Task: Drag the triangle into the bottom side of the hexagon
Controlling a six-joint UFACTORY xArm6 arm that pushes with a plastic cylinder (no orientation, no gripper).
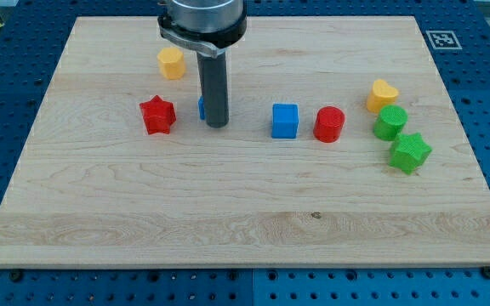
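A yellow hexagon (171, 63) sits near the view's top left of the wooden board (245, 212). A small blue block (201, 108), mostly hidden behind the rod, shows as a sliver at the rod's left edge; its shape cannot be made out. My tip (217, 126) rests on the board right against that blue sliver, below and to the right of the hexagon. A red star (157, 115) lies just left of the blue sliver.
A blue cube (285, 121) and a red cylinder (329, 124) lie right of my tip. A yellow heart (382, 95), a green round block (390, 122) and a green star (410, 152) cluster at the view's right.
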